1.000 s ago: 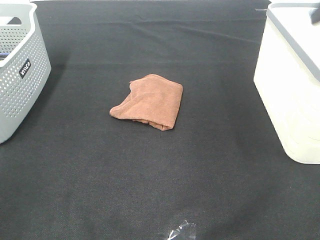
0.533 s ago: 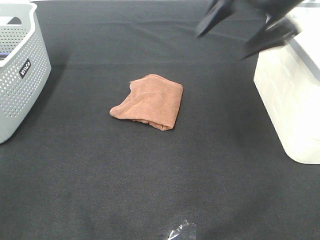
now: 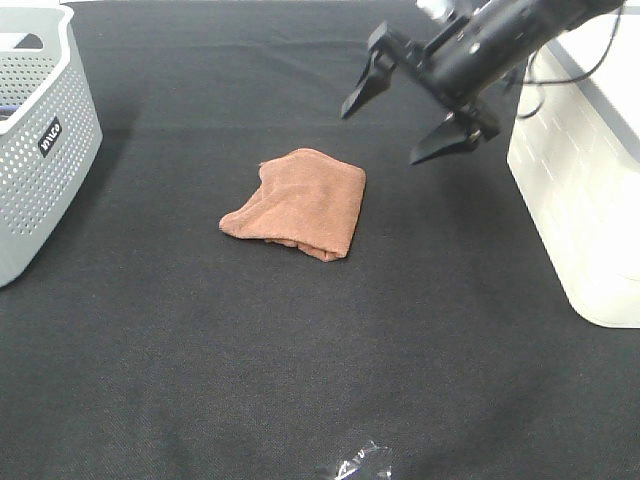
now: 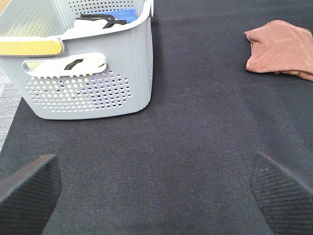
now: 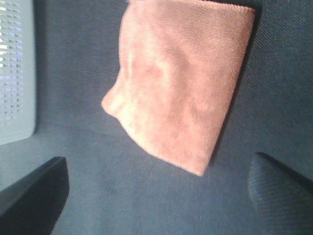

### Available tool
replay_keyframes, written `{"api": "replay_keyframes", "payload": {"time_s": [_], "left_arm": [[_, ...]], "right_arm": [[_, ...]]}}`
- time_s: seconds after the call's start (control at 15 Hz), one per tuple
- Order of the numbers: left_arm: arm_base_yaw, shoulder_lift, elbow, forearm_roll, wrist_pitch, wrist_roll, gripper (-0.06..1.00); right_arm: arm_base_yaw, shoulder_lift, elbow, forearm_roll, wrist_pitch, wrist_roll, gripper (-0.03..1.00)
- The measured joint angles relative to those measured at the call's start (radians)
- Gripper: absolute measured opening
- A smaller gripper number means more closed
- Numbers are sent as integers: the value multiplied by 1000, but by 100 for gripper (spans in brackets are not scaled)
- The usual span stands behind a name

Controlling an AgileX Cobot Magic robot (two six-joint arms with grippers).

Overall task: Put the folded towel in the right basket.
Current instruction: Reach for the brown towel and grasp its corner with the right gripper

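The folded brown towel point(image 3: 298, 204) lies flat on the black cloth at the table's middle. It also shows in the left wrist view point(image 4: 281, 48) and in the right wrist view point(image 5: 181, 83). My right gripper point(image 3: 398, 125) is open, hovering above the table just right of and behind the towel, not touching it. The white right basket point(image 3: 585, 190) stands at the right edge. My left gripper point(image 4: 156, 188) is open over bare cloth beside the grey basket, far from the towel; it is out of the high view.
A grey perforated basket point(image 3: 40, 140) stands at the left edge and holds several items, seen in the left wrist view point(image 4: 88, 63). A scrap of clear plastic point(image 3: 362, 463) lies near the front edge. Black cloth point(image 3: 200, 350) covers the table.
My right arm has come into view from the back right and moved down and left toward the towel, jaws open. The towel has not moved.
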Motion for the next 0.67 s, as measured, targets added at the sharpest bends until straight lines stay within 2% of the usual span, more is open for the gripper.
{"api": "replay_keyframes", "payload": {"time_s": [0.33,0.67], "left_arm": [[0,0,0,0,0,0,98],[0,0,0,0,0,0,98]], "right_arm": [[23,127,-10,18,-95,0,95],[28,185,-10,36,-145,0,95]]}}
